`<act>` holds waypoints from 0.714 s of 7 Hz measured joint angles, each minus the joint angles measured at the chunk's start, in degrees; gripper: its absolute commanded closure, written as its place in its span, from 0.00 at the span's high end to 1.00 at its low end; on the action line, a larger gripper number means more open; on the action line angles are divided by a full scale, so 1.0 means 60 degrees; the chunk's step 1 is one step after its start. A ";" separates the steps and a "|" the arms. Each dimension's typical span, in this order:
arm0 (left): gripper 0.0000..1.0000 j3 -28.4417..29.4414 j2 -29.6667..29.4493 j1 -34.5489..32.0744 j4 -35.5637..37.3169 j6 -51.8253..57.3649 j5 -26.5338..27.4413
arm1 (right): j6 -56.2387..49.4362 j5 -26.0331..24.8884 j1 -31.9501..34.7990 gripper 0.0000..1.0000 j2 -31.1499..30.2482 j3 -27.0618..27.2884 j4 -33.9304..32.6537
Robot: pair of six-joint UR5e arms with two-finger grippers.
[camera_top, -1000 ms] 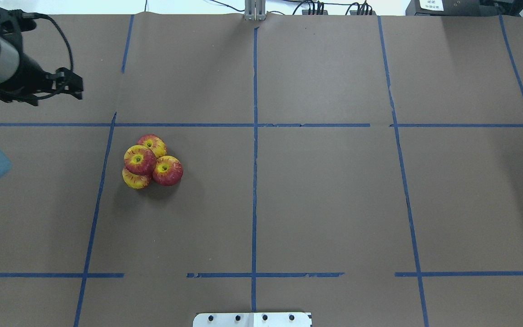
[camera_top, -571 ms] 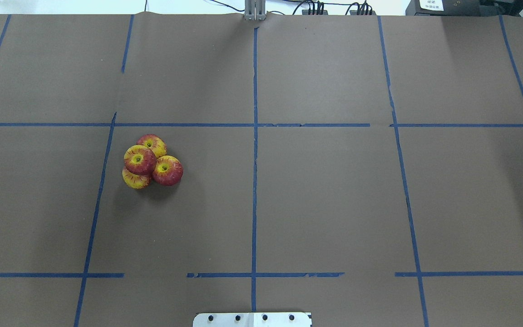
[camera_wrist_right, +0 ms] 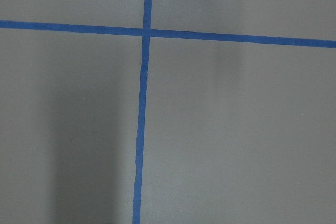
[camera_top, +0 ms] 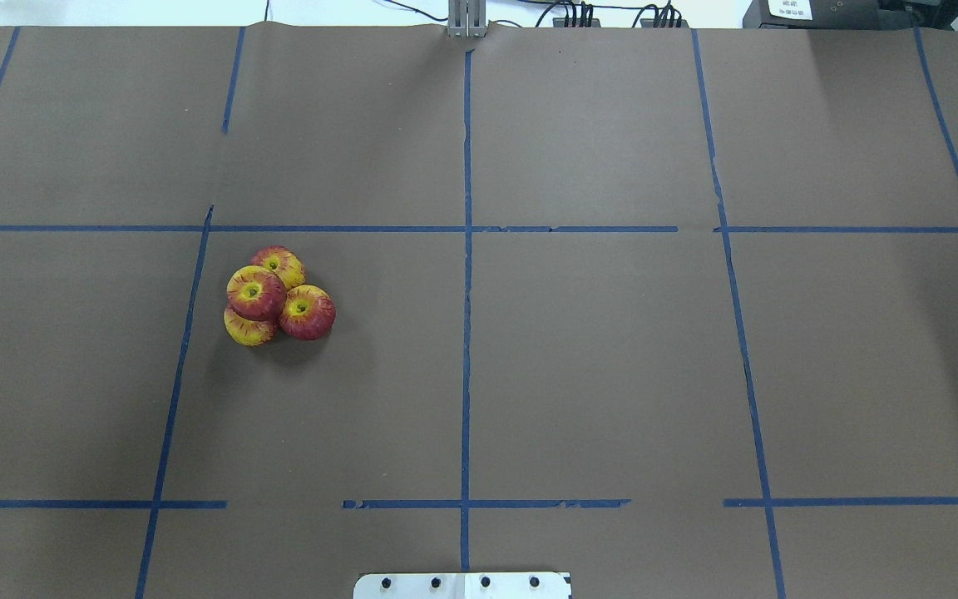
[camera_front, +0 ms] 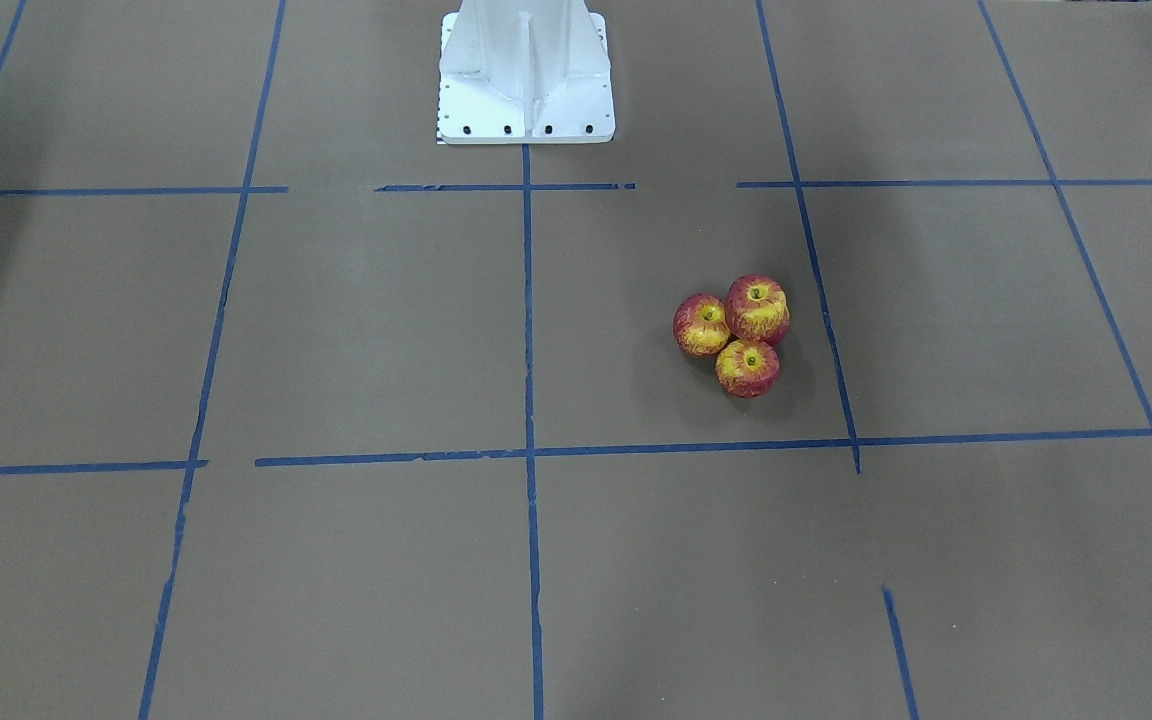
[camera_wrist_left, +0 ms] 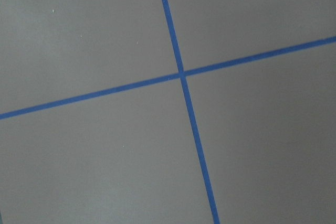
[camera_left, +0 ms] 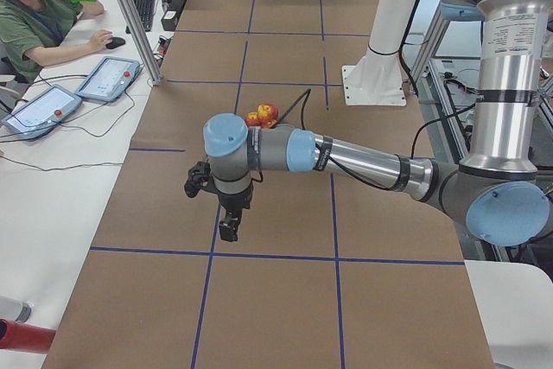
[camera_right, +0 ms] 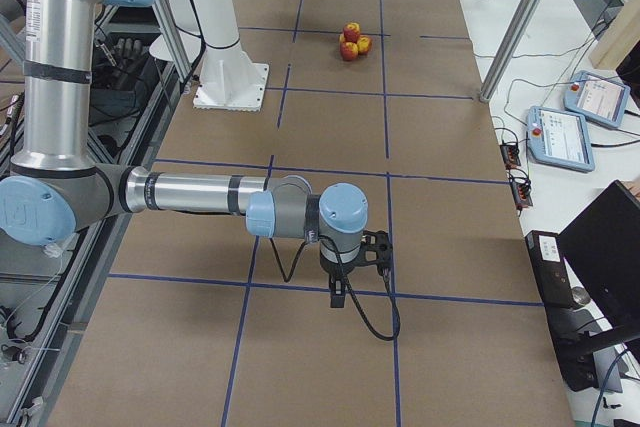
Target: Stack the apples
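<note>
The apples [camera_top: 275, 295] sit in a tight, touching cluster on the left half of the table [camera_top: 612, 374], with one apple [camera_top: 256, 293] seemingly perched atop the others. I judge them light, hard, smooth and quick to roll, so I'd pinch across the widest middle. The left gripper [camera_left: 226, 231] and right gripper [camera_right: 337, 297] hang well apart from them, and I cannot tell how far their fingers are open.

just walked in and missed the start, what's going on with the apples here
Two robot arms are on an apple-stacking job, and the pile looks built. Four apples sit bunched on the brown table, with one apple resting on top of the other three. Nothing is touching them. The left end effector and the right end effector hang over bare table, far from the pile. Whether they are open or shut can't be told.
</note>
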 measured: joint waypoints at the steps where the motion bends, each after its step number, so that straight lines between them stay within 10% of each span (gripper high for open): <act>1: 1.00 0.0081 0.0150 -0.0074 -0.0038 0.0266 -0.0098 | 0.0000 0.0000 0.0000 1.00 0.0000 0.0000 0.0000; 5: 1.00 0.0158 0.0479 -0.0109 -0.0184 0.0492 -0.0128 | 0.0000 0.0000 0.0000 1.00 0.0000 0.0000 0.0000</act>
